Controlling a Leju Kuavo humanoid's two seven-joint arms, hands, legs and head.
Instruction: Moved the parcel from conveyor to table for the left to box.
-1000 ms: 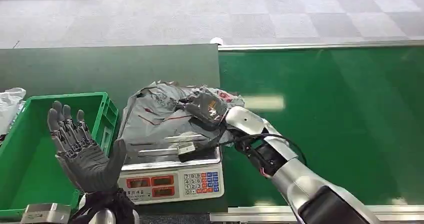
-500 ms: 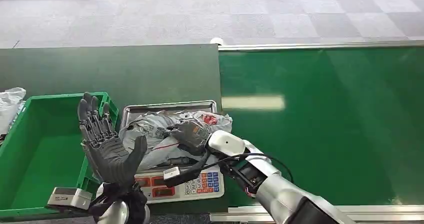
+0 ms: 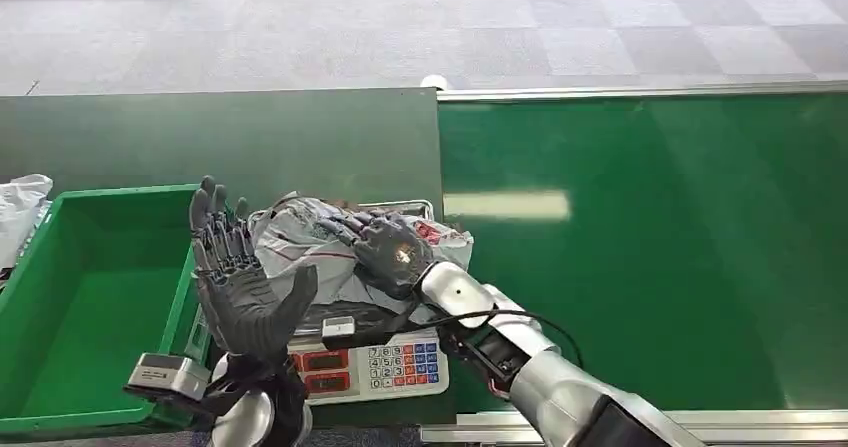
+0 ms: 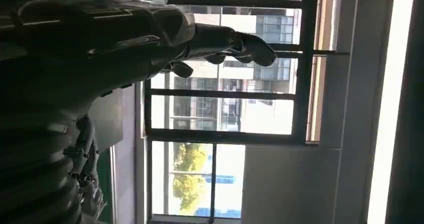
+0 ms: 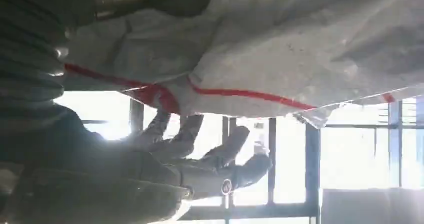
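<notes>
Shifted right beside the crumpled grey plastic parcel [image 3: 310, 252], the left robot hand [image 3: 240, 292] is spreading empty fingers; the right robot hand [image 3: 385, 250] is releasing the parcel over the scale [image 3: 370, 365].

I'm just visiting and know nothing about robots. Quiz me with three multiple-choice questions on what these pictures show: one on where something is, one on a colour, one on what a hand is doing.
1. Where is the grey parcel?
A. inside the bin
B. over the weighing scale
C. far out on the conveyor belt

2. What colour is the plastic bin?
A. green
B. blue
C. yellow

3. What is the left hand doing?
A. gripping the parcel
C. pressing the scale's keys
B. raised with fingers spread, holding nothing

Answers:
1 B: the parcel covers the scale's tray, under the right hand.
2 A: the bin's walls and floor are bright green.
3 B: the left hand stands upright beside the parcel, palm bare.
</notes>
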